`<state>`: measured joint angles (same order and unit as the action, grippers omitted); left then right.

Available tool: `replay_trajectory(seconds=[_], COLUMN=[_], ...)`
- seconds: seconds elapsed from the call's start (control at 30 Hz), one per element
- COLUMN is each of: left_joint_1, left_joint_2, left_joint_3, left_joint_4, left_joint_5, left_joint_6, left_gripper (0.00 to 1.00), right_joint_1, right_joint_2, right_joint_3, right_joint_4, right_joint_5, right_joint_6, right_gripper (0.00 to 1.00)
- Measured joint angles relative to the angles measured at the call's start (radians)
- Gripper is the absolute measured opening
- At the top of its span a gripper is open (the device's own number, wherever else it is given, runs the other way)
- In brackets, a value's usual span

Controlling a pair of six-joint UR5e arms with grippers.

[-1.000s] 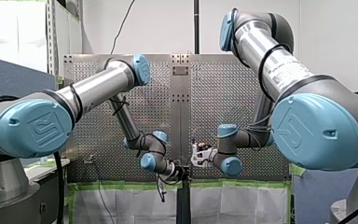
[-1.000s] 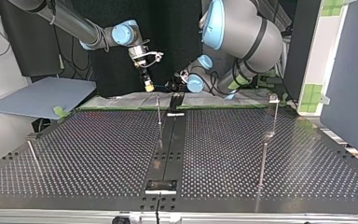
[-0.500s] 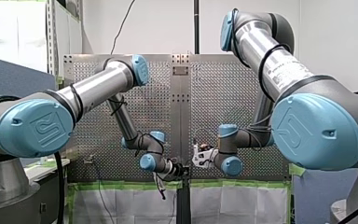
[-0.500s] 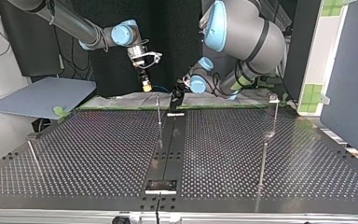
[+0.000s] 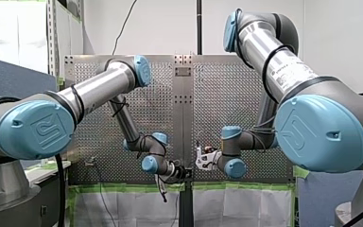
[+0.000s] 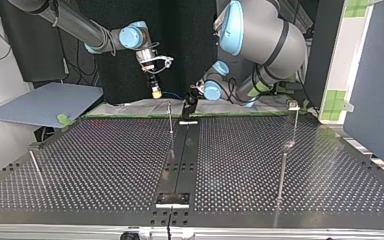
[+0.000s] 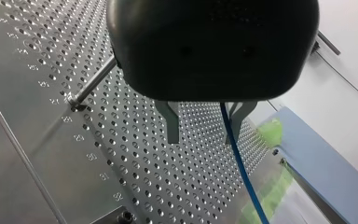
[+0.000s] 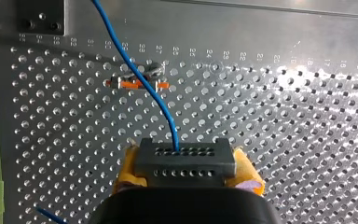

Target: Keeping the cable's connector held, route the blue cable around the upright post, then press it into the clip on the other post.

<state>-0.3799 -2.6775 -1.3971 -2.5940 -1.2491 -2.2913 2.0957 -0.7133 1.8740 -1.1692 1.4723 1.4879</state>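
Perforated table (image 6: 105, 165): one blue cable (image 8: 135, 70), one connector (image 8: 185, 161).

Cable (image 8: 161, 107) runs from connector (image 8: 185, 161), crossing the post (image 8: 154, 71).

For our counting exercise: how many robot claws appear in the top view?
2. In that view, my right claw hangs left of the middle post; my left claw just right of it. None seems hidden.

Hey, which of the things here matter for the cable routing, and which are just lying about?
Job: blue cable; its connector in my right pincer; my left pincer; clip; upright posts.
Lying about: grey-blue board; green tape.
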Motion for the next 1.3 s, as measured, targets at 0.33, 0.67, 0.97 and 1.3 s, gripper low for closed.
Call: replay_trajectory(seconds=[0.33, 0.67, 0.97, 1.3], left_joint_1=[0.017, 0.018, 0.008, -0.008], left_joint_2=[0.000, 0.000, 0.017, 0.095], left_joint_3=[0.000, 0.000, -0.019, -0.098], left_joint_4=[-0.073, -0.117, -0.052, 0.031], left_joint_5=[0.006, -0.036, -0.076, -0.157], left_joint_6=[0.089, 0.174, 0.245, 0.245], left_gripper=[0.15, 0.02, 0.02, 0.02], right_joint_1=[0.000, -0.002, -0.012, -0.036], right_joint_2=[0.001, 0.001, 0.010, 0.062], right_joint_3=[0.000, 0.000, 0.001, 0.000], right_joint_4=[0.006, 0.017, 0.031, 0.016], right_joint_5=[0.005, 0.021, 0.054, 0.070], right_joint_6=[-0.004, -0.012, -0.024, -0.030], right_gripper=[0.00, 0.00, 0.00, 0.00])
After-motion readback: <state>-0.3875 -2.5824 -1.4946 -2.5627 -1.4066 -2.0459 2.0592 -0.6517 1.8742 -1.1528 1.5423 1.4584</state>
